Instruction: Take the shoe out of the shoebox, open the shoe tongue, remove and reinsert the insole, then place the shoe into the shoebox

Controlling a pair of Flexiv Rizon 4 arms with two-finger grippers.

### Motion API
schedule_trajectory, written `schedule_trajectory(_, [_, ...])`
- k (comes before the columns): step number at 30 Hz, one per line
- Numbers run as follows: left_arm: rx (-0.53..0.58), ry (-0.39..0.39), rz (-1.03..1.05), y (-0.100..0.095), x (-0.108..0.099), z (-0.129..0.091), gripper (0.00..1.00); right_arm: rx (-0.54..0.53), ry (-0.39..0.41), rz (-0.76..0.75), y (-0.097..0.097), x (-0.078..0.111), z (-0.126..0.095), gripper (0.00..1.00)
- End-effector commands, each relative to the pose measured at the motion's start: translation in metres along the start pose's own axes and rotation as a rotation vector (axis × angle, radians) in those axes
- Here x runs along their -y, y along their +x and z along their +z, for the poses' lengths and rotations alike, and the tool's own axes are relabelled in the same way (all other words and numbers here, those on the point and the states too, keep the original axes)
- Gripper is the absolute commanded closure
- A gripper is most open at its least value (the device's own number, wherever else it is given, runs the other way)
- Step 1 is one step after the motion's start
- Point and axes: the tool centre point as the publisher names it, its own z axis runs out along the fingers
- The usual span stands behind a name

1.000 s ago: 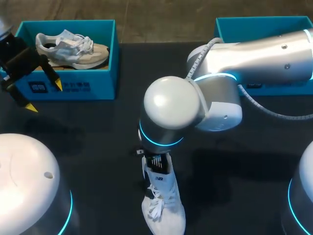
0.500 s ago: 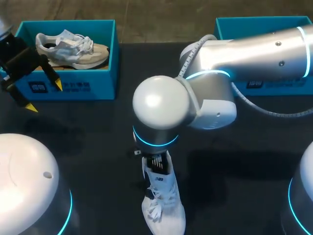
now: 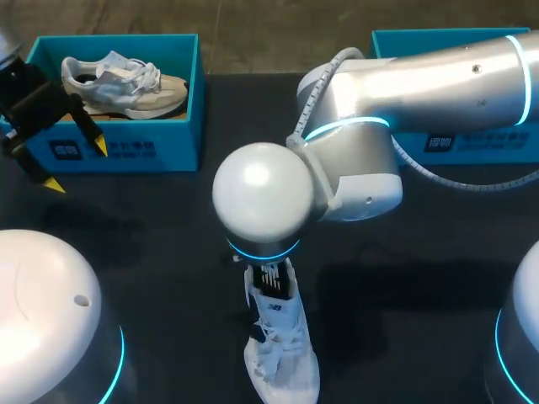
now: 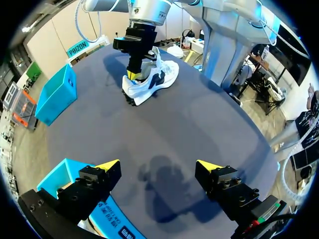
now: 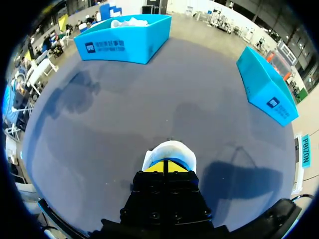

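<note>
Dark bench (image 3: 168,244): white shoe (image 3: 282,358) lies on it, outside shoebox (image 3: 488,150). Right hand (image 5: 166,166) tips pressed together in shoe opening; left hand (image 4: 158,164) spread, hovers well apart. Likely insole step; next needs sure pinch, straight pull.

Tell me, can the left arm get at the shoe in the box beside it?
Probably yes: the box is open-topped, the shoe lies uncovered, and the left arm hangs close by, jaws open.

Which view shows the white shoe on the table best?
Left wrist view: the white shoe shows nearly whole, side-on. Head view: laces and toe, heel under the right arm. Right wrist view: only a white edge.
</note>
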Motion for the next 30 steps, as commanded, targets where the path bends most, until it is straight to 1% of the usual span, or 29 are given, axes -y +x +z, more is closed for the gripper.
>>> schedule_trajectory(1, [0.0,-0.002,0.0,0.001,0.0,0.0,0.0,0.043,-0.226,0.373,0.012,0.008,0.016,1.0])
schedule_trajectory(6, [0.0,-0.002,0.0,0.001,0.0,0.0,0.0,0.041,-0.218,0.379,0.014,0.012,0.025,1.0])
schedule_trajectory(14, [0.0,-0.002,0.0,0.001,0.0,0.0,0.0,0.037,-0.209,0.399,0.013,0.018,0.032,1.0])
schedule_trajectory(18, [0.0,-0.002,0.0,0.001,0.0,0.0,0.0,0.05,-0.227,0.403,0.012,0.018,0.023,1.0])
schedule_trajectory(23, [0.0,-0.002,0.0,0.001,0.0,0.0,0.0,0.065,-0.247,0.395,0.013,0.014,0.012,1.0])
schedule_trajectory(28, [0.0,-0.002,0.0,0.001,0.0,0.0,0.0,0.081,-0.254,0.386,0.013,0.011,0.013,1.0])
schedule_trajectory(30, [0.0,-0.002,0.0,0.001,0.0,0.0,0.0,0.088,-0.251,0.381,0.011,0.009,0.019,1.0])
